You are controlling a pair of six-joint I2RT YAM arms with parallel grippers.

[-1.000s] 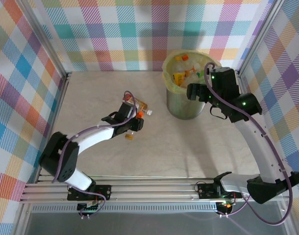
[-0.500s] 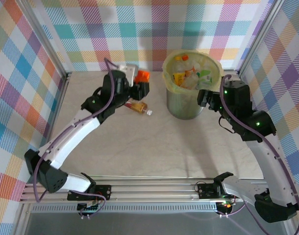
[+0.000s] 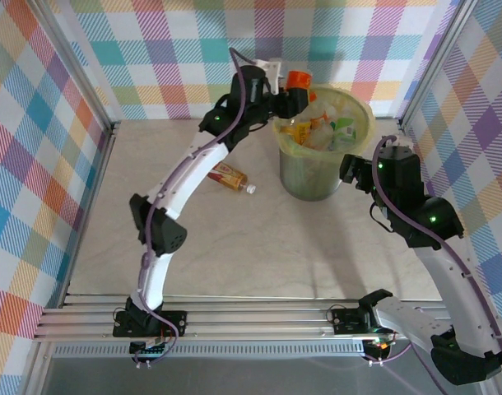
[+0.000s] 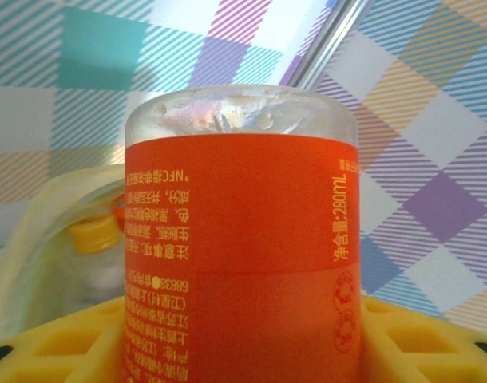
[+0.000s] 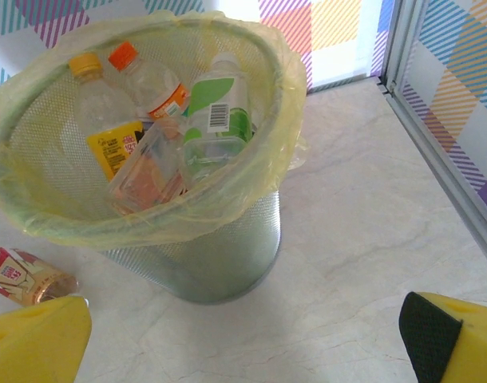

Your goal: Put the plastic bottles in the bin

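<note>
1. The orange-labelled bottle (image 3: 298,81) now hangs high at the far-left edge of the bin (image 3: 320,179), right at the rim. A second ago it was down on the table (image 3: 234,247), left of centre, and half a second ago it was in mid-air on its way across.
2. In the left wrist view its label stands front and centre, with the bag liner (image 4: 44,231) and a yellow-capped bottle (image 4: 96,235) just behind. This puts the load at the bin's mouth, though perhaps not squarely over it.
3. The left gripper (image 3: 285,93) is clamped on this bottle, one yellow pad (image 4: 52,347) on either side. The grip has not loosened during the carry.
4. The bin stands at the back right of the table and already holds several bottles (image 3: 318,130).
5. A red-labelled bottle (image 3: 231,177) lies on the table to the left of the bin, where it lay before. It is yet to be collected.
6. The right gripper (image 3: 350,169) has drawn back from above the rim to the bin's near right side. Its jaws are wide apart and hold nothing, which leaves the mouth free for the left arm.
7. The drop is probably the step at hand. Because the bottle sits near the rim rather than the middle, reaching a little further in before letting go would likely keep it from glancing off the liner and falling outside.
</note>
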